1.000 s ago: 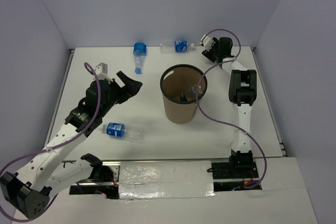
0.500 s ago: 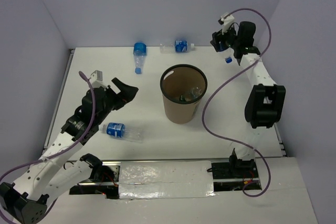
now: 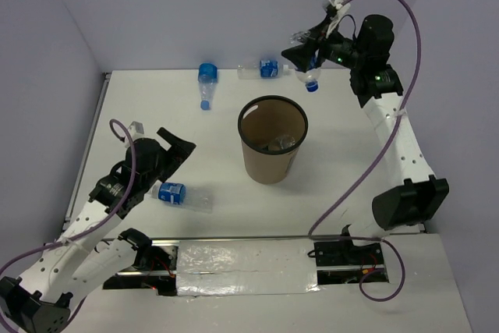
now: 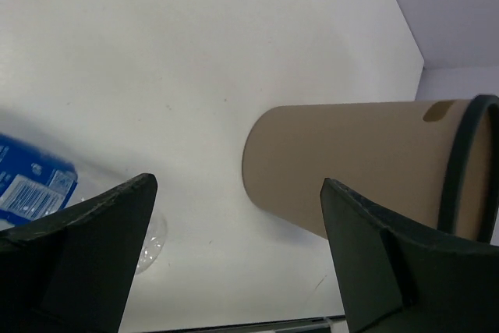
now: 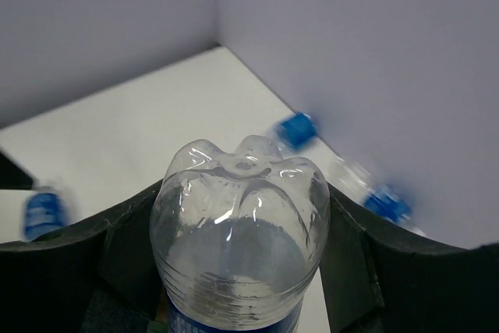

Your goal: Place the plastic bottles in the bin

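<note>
Two arms busy, but the right one's the one to watch. The right gripper [image 3: 306, 56] is clamped round a blue-label bottle [image 5: 242, 208], base toward the wrist, cap hanging past the fingertips. The bin [image 3: 272, 163] sits well below the fingers, off toward the left arm, with open air between. The left gripper [image 4: 238, 185] is spread wide, a second bottle [image 4: 35, 185] lying flat by its left finger.

White table [image 3: 226, 154] — pale lilac walls [image 3: 195, 5] around.
</note>
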Controlling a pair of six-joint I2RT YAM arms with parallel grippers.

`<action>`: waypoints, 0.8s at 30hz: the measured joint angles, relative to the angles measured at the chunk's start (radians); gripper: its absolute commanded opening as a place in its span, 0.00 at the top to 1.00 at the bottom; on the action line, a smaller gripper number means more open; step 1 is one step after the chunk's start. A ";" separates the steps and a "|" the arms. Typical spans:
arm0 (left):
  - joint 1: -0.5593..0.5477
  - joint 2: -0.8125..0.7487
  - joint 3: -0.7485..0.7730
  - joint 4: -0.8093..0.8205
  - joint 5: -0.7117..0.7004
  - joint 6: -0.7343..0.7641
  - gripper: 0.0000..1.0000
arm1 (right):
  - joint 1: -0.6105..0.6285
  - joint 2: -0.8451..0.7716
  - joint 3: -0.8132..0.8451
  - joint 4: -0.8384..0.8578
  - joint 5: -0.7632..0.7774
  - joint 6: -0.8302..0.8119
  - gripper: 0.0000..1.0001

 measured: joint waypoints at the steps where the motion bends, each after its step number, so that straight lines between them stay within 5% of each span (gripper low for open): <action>1: 0.000 -0.005 0.000 -0.029 -0.007 -0.018 0.00 | 0.034 -0.024 -0.011 0.013 -0.013 0.028 0.89; 6: 0.000 -0.030 0.001 -0.166 -0.044 -0.120 0.01 | 0.174 -0.112 -0.110 0.106 -0.043 0.140 0.85; 14: 0.002 0.004 0.019 -0.382 -0.076 -0.306 0.01 | 0.291 -0.172 -0.509 0.375 0.034 0.240 0.74; 17: 0.002 0.042 0.020 -0.434 -0.079 -0.367 0.01 | 0.309 -0.153 -0.589 0.459 0.097 0.283 0.53; 19: 0.002 0.065 0.019 -0.452 -0.079 -0.394 0.01 | 0.316 -0.142 -0.611 0.520 0.143 0.306 0.21; 22: 0.002 0.067 0.013 -0.449 -0.082 -0.420 0.01 | 0.317 -0.142 -0.613 0.565 0.165 0.324 0.00; 24: 0.002 0.072 -0.002 -0.437 -0.084 -0.426 0.00 | 0.319 -0.147 -0.613 0.582 0.166 0.321 0.00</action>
